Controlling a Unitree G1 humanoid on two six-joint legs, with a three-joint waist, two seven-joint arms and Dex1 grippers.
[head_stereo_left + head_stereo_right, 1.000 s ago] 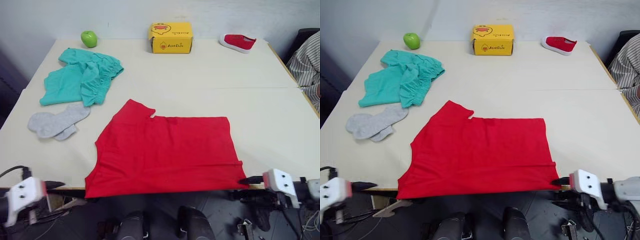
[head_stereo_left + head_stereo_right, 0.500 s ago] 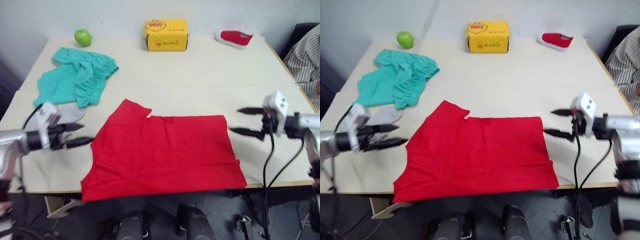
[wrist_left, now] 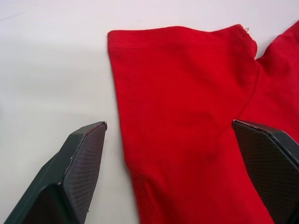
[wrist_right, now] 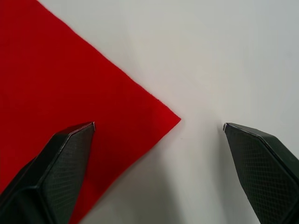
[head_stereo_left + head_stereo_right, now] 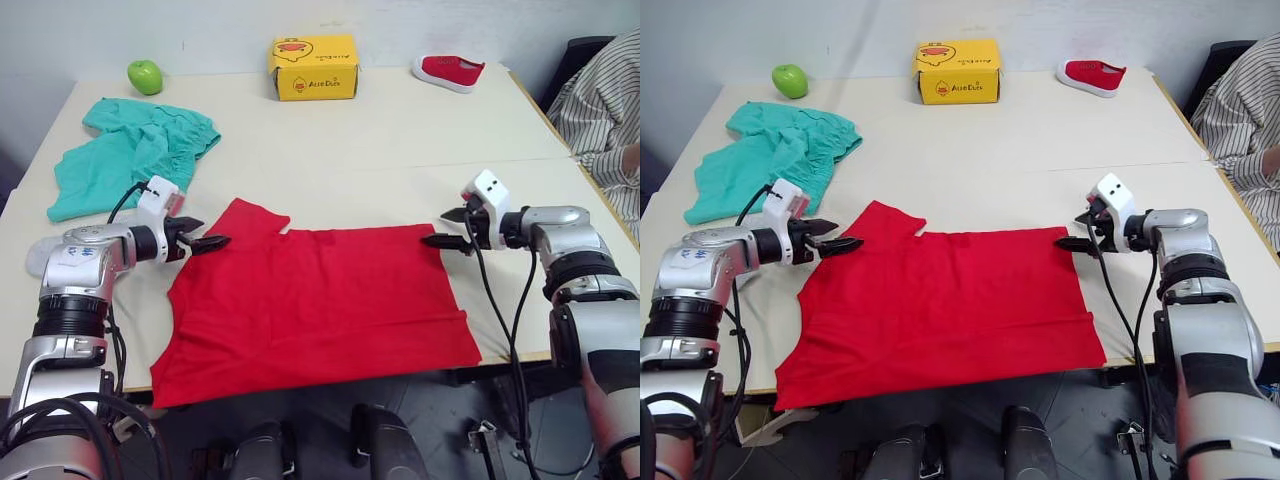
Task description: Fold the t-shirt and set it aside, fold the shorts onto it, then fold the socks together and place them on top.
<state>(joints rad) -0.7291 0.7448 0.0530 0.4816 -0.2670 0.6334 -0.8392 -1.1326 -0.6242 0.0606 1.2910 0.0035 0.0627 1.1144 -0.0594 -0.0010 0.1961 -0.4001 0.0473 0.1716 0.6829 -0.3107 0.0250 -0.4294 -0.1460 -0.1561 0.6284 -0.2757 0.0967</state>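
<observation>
- The t-shirt (image 5: 320, 295) lies flat at the table's (image 5: 400, 140) near edge.
- Left hand (image 5: 212, 241), fingers spread, sits at its sleeve.
- Right hand (image 5: 445, 228), fingers spread, brackets its far right corner.

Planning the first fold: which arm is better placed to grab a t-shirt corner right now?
Probably the right. The right gripper is open with the t-shirt far corner between its fingers in its wrist view. The left gripper, also open, straddles the broader sleeve, a less tidy pinch.
</observation>
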